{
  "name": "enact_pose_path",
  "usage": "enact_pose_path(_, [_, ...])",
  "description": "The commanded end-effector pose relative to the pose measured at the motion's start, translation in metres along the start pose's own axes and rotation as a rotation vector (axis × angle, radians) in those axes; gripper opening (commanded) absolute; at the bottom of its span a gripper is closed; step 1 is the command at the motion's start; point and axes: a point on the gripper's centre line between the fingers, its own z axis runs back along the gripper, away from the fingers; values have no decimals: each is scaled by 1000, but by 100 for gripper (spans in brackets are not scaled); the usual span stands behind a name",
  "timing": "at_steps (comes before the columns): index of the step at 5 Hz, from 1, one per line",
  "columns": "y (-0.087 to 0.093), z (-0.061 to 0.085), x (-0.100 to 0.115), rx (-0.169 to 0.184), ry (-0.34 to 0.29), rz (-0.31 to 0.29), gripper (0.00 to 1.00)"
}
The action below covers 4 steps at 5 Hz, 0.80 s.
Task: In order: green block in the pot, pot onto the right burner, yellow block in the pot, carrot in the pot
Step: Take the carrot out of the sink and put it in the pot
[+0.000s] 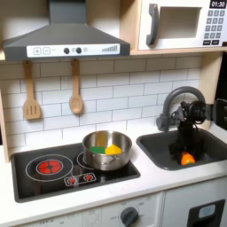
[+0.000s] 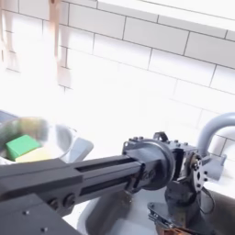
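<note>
The silver pot stands on the stove's burner nearer the sink, in the first exterior view. Inside it lie the green block and the yellow block, side by side; both also show in the pot in the second exterior view. The orange carrot lies in the dark grey sink. My gripper reaches down into the sink right above the carrot, touching or nearly touching it. Its fingers are dark against the basin, and I cannot make out their gap.
The curved faucet arches just behind and beside my arm. Another burner glows red at the first exterior view's left. Two wooden utensils hang on the tiled wall. A microwave sits above the sink.
</note>
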Motion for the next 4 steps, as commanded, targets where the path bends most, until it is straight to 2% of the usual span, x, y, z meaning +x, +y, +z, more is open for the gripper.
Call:
enact_pose_path(1, [-1,12,6,-13,-1,-13,0])
enact_pose_path(3, [11,32,15,-13,-34,41,0])
enact_pose_path(4, [10,53,15,-8,-73,43,0])
